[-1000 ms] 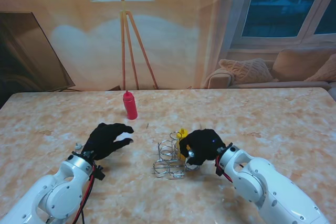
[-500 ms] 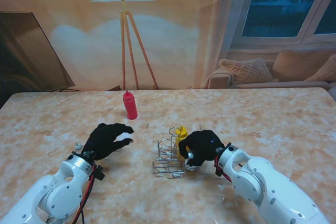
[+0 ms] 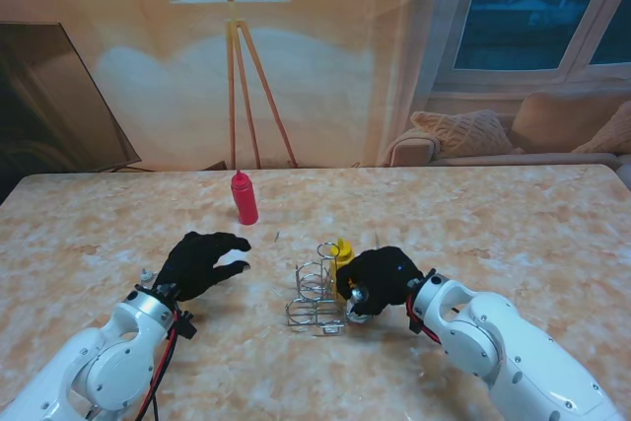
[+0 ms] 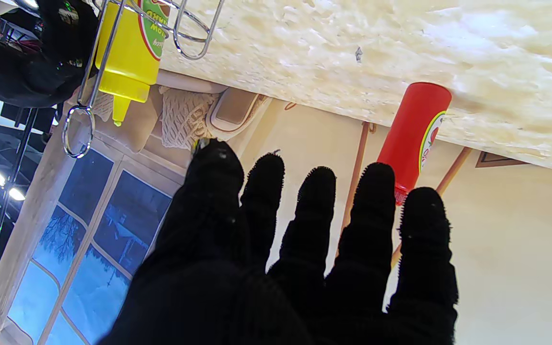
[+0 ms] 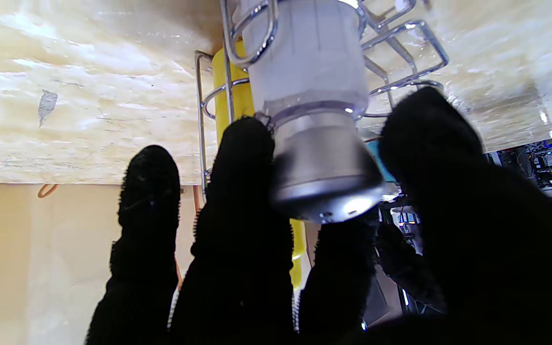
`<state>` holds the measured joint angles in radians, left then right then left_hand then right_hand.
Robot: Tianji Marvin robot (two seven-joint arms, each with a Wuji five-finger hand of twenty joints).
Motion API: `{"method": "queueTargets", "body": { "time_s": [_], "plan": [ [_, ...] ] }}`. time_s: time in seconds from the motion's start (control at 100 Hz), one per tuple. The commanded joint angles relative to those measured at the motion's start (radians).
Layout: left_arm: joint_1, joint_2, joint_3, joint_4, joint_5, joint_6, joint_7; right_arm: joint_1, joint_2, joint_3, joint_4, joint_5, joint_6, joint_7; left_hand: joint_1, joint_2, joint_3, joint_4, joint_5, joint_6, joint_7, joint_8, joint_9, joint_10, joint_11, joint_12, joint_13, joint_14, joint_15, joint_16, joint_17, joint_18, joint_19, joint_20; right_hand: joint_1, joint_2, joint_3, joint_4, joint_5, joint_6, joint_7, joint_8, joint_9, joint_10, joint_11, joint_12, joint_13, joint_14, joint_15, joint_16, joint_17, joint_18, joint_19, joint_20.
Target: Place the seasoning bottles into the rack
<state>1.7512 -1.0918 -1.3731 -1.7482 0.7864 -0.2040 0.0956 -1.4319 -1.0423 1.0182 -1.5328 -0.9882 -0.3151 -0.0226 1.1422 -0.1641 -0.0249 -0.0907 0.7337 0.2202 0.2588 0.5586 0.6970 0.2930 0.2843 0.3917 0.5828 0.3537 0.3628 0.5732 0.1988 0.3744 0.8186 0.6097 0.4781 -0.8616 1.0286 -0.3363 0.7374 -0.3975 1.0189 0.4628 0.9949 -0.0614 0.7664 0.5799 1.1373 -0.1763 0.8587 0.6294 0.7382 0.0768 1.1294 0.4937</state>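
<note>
Shaker [image 5: 312, 91] within right hand [image 3: 379, 275]

— What carries everything here?

— A marbled beige surface [image 3: 513, 234], pale with tan veining, running across the whole stand view.

— What stands directly on it?

— A red squeeze bottle [image 3: 244, 198], upright, out toward eleven o'clock from the middle. A wire rack [image 3: 317, 295] sits near the middle, toward six o'clock, its base on the surface.

— Anything in the rack?

— A yellow squeeze bottle [image 3: 342, 255] stands in a ring on the rack's one o'clock side. A white shaker with a silver cap [image 5: 314, 120] sits within a ring on its four o'clock side; whether its base touches down I cannot tell.

— Anything else?

— A small pale item [image 3: 235, 261] lies at nine o'clock from the rack, too unclear to name.
</note>
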Motion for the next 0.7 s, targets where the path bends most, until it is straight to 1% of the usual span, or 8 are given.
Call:
{"method": "queueTargets", "body": {
  "time_s": [0.0,0.14,0.21,0.3,0.36,0.42,0.69],
  "plan": [
    [0.001,0.0,0.0,-0.001,0.001,-0.002,-0.016,-0.012,-0.001,0.003,-0.012,0.001,-0.006,0.017,-0.007,-0.012,0.014,0.028,0.021,-0.012,0.015,0.013,0.007,0.003,-0.004,0.008,-0.026,0.01,-0.018,0.022,-0.014,0.012,-0.014,0.021,-0.028,0.041,-0.008,0.009,-0.018,0.015,-0.019,0.006,-0.034,-0.022,-0.034,0.001,-0.017,-0.002,-0.027,-0.021,-0.016,0.017,-0.002,-0.014],
    [0.0,0.0,0.0,-0.001,0.003,-0.001,-0.018,-0.015,0.0,0.013,-0.016,0.005,-0.016,0.027,-0.009,-0.014,0.016,0.029,0.021,-0.013,0.015,0.013,0.007,0.002,-0.004,0.008,-0.026,0.009,-0.018,0.022,-0.014,0.013,-0.014,0.021,-0.049,0.074,-0.024,0.023,-0.023,0.04,-0.066,0.007,-0.042,-0.002,-0.095,-0.03,-0.026,0.014,-0.072,-0.04,-0.032,0.026,-0.005,-0.024],
    [0.0,0.0,0.0,-0.001,0.003,0.0,-0.019,-0.017,0.001,0.018,-0.02,0.01,-0.022,0.04,-0.009,-0.016,0.017,0.029,0.022,-0.012,0.016,0.013,0.007,0.002,-0.005,0.007,-0.025,0.01,-0.018,0.022,-0.014,0.013,-0.015,0.021,-0.065,0.104,-0.033,0.044,-0.033,0.068,-0.114,0.008,-0.052,0.013,-0.127,-0.048,-0.034,0.027,-0.101,-0.051,-0.041,0.034,-0.006,-0.029],
    [-0.001,0.001,0.001,-0.001,0.003,0.0,-0.021,-0.019,0.003,0.025,-0.024,0.016,-0.036,0.053,-0.012,-0.016,0.018,0.029,0.021,-0.014,0.016,0.012,0.007,0.001,-0.004,0.007,-0.025,0.008,-0.018,0.022,-0.014,0.013,-0.014,0.021,-0.075,0.125,-0.047,0.056,-0.034,0.075,-0.141,0.021,-0.059,0.02,-0.154,-0.062,-0.037,0.037,-0.131,-0.063,-0.047,0.038,-0.008,-0.033],
    [-0.002,0.001,0.001,-0.001,0.003,0.001,-0.023,-0.021,0.003,0.029,-0.028,0.02,-0.041,0.059,-0.012,-0.016,0.018,0.029,0.022,-0.014,0.016,0.012,0.007,0.001,-0.004,0.007,-0.026,0.009,-0.019,0.022,-0.015,0.012,-0.015,0.021,-0.08,0.134,-0.052,0.057,-0.035,0.077,-0.146,0.023,-0.064,0.026,-0.159,-0.065,-0.039,0.043,-0.138,-0.066,-0.05,0.044,-0.008,-0.033],
    [-0.002,0.001,0.001,-0.001,0.003,0.001,-0.023,-0.025,0.004,0.036,-0.033,0.025,-0.047,0.066,-0.013,-0.016,0.019,0.029,0.021,-0.012,0.016,0.012,0.005,0.001,-0.005,0.007,-0.026,0.009,-0.02,0.021,-0.016,0.013,-0.016,0.021,-0.09,0.15,-0.06,0.068,-0.038,0.086,-0.162,0.031,-0.069,0.029,-0.163,-0.066,-0.039,0.05,-0.156,-0.073,-0.052,0.046,-0.007,-0.034],
    [-0.002,0.001,0.0,-0.002,0.003,-0.003,-0.025,-0.049,0.003,0.076,-0.062,0.021,-0.064,0.066,-0.015,-0.017,0.02,0.029,0.022,-0.015,0.016,0.012,0.007,0.001,-0.005,0.007,-0.026,0.008,-0.02,0.021,-0.014,0.012,-0.016,0.022,-0.092,0.168,-0.078,0.08,-0.038,0.094,-0.179,0.044,-0.081,0.032,-0.171,-0.067,-0.032,0.045,-0.159,-0.073,-0.053,0.047,-0.004,-0.034]
  ]
}}
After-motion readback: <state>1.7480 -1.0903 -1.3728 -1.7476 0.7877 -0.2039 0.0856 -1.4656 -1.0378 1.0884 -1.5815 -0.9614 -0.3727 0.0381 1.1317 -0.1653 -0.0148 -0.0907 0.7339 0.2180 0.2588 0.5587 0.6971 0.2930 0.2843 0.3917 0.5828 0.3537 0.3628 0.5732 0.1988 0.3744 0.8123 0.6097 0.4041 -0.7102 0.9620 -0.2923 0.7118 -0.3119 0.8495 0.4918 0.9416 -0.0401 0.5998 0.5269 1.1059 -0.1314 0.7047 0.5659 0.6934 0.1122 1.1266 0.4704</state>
